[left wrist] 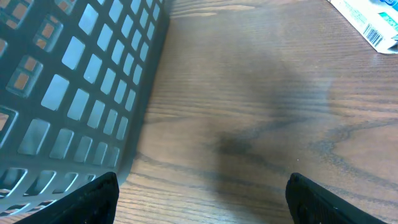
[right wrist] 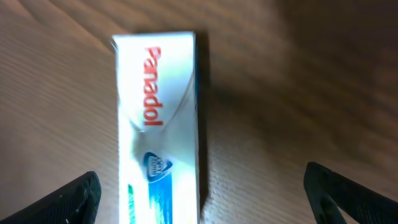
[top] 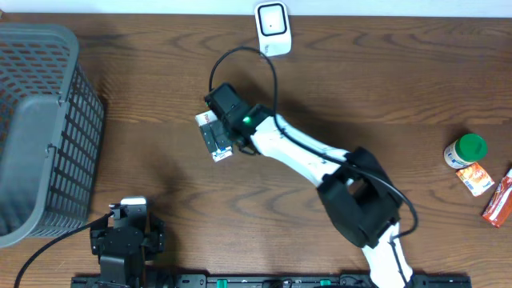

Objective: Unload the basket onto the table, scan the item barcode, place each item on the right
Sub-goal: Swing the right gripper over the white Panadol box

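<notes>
Panadol box [right wrist: 158, 124] flat on table [top: 360, 88], well short of white scanner [top: 272, 28], not gripped. Directly above, right hand [right wrist: 200, 190] spread wide astride it. Pick-up step, by the look; next: closing on the long sides, lifting toward scanner. Near basket [top: 40, 120], left hand [left wrist: 199, 193] spread, idle

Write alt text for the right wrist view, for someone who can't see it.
A white Panadol box with red lettering lies on the wooden table, ahead of the open right gripper. Its dark fingertips show at the bottom corners, spread wide, clear of the box.
</notes>
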